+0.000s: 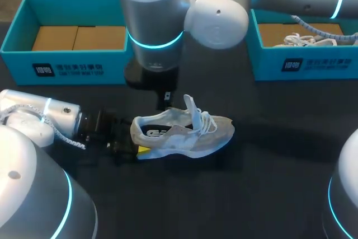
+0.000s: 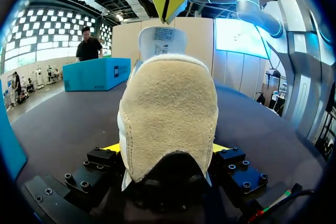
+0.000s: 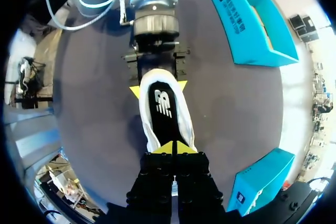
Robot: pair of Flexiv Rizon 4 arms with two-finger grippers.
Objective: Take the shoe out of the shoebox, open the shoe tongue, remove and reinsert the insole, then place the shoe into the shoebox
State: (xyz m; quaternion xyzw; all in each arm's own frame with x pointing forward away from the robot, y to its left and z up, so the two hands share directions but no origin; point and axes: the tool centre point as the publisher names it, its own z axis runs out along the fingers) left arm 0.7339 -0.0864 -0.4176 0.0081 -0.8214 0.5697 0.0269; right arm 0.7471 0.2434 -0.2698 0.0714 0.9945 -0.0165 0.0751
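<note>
Two grippers are recorded at the shoe, which is stood on its sole on the table, with the shoeboxes lying well beyond it. Its long axis is run from heel to toe straight away from the left gripper. The heel is clamped from both sides between that gripper's yellow tips, and the arm is laid low and level behind the shoe. The right gripper is hung pointing downward above the shoe, over the forward end of its opening. Its tips are pressed together in the air, heelward of the raised tongue and clear of it. The insole is seen seated inside the shoe, below and heelward of the right gripper, which is judged the nearer hand for lifting it. A short descent toward the heel end is judged necessary.
</note>
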